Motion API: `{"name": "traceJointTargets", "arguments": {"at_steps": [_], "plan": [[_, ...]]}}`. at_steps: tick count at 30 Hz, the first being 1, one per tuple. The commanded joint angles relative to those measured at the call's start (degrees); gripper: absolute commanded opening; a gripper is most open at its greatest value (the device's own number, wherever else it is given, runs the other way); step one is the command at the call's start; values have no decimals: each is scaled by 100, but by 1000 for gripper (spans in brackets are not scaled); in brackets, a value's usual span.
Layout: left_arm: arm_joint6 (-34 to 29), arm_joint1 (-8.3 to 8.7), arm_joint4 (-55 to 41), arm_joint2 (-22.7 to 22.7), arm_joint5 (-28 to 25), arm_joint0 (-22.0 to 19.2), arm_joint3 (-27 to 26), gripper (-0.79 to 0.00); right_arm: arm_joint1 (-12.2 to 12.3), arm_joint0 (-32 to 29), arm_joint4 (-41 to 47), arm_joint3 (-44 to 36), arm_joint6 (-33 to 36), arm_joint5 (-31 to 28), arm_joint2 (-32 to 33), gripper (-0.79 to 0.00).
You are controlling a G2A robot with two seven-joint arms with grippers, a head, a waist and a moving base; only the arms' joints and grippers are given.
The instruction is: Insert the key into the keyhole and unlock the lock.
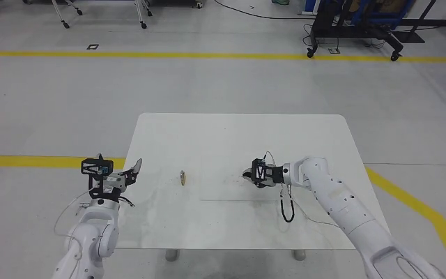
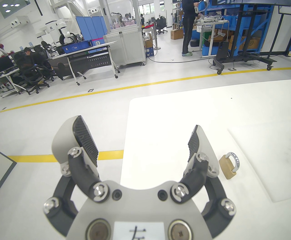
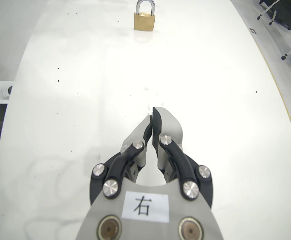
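A brass padlock with a steel shackle lies on the white table, left of centre. In the left wrist view the padlock sits just beyond one fingertip. My left gripper hangs at the table's left edge, open and empty. My right gripper is low over the table's middle, to the right of the lock. It is shut, pads pressed together, and no key can be made out between them. The padlock lies straight ahead of it, some way off.
A thin clear mat covers the table's middle. A black cable loops from the right arm down onto the table. Yellow floor lines run around the table, with carts and racks far behind.
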Motion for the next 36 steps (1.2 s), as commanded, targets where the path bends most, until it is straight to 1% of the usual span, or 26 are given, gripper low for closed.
{"name": "traceJointTargets", "arguments": {"at_steps": [1, 3, 13, 16, 18, 21, 23, 25, 30, 31, 32, 33, 35, 36], "plan": [[0, 0, 0, 0, 0, 0, 0, 0, 38, -54, 18, -11, -131, -6, 70, -785], [0, 0, 0, 0, 0, 0, 0, 0, 61, -90, 125, 43, -221, -28, 143, -785], [0, 0, 0, 0, 0, 0, 0, 0, 61, -90, 125, 43, -221, -28, 143, -785], [0, 0, 0, 0, 0, 0, 0, 0, 35, -132, 484, 160, -491, -60, 142, -785], [0, 0, 0, 0, 0, 0, 0, 0, -9, -153, 1087, 333, -1122, -102, 158, -785], [0, 0, 0, 0, 0, 0, 0, 0, -57, -82, 1367, 495, -1699, -102, -104, -785], [0, 0, 0, 0, 0, 0, 0, 0, -64, 10, 1370, 595, -2065, -102, -365, -785], [0, 0, 0, 0, 0, 0, 0, 0, -62, 116, 1337, 789, -2283, -102, -526, -785], [0, 0, 0, 0, 0, 0, 0, 0, -62, 116, 1337, 789, -2283, -102, -526, -785], [13, 6, 150, -29, 40, -5, 15, 0, -62, 116, 1337, 789, -2283, -102, -526, -785], [51, -2, 15, -1, -62, 4, -12, 0, -62, 116, 1337, 789, -2283, -102, -526, -785], [111, -14, -428, -9, -296, 9, -48, 0, -62, 116, 1337, 789, -2283, -102, -526, -785], [74, -27, -1523, -79, -982, -1, -84, 0, -78, -2, 1583, 646, -2441, -102, -590, -785], [-74, -28, -2131, -112, -1366, -37, -56, 0, -77, -43, 1737, 597, -2565, -102, -620, -785]]}}
